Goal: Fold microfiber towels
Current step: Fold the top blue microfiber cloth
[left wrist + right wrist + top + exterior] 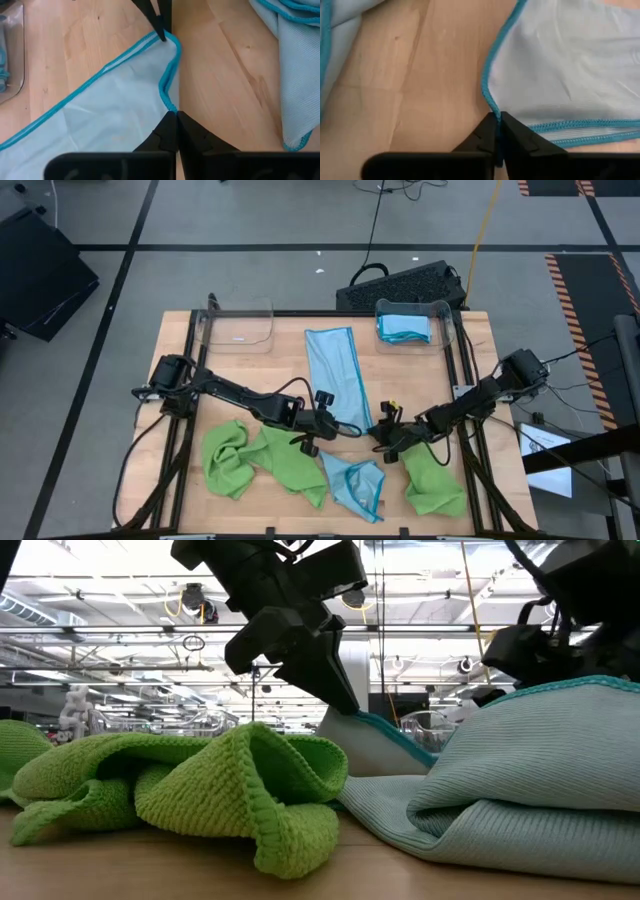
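Observation:
A light blue microfiber towel (335, 370) with teal edging lies as a long folded strip in the table's middle, running from far to near. Both grippers meet at its near end. My left gripper (340, 428) (175, 117) is shut on one end of the short near edge. My right gripper (378, 435) (497, 120) is shut on the other end and shows in the left wrist view (161, 31). Lime green towels (265, 460) (435, 485) and a crumpled blue towel (355, 485) lie loose on the table near the front. My left gripper pinches the teal hem at the towel's near corner (171, 106) between its two fingers, slanting down from the table's left. In the low view the hem (385, 728) rises off the table to the fingertips, while the rest of the strip lies flat. My right gripper pinches the hem at the towel's other near corner (492, 107), slanting down from the table's right. Two stacked hems (570, 131) run away from the fingers, so it has more than one layer. The short edge (167, 75) toward the other gripper bends slightly.
A clear bin (235, 325) stands at the far left and another (440, 320) at the far right with folded blue towels (403, 327) in it. The loose green and blue towels crowd the near side. Bare wood shows on both sides of the strip.

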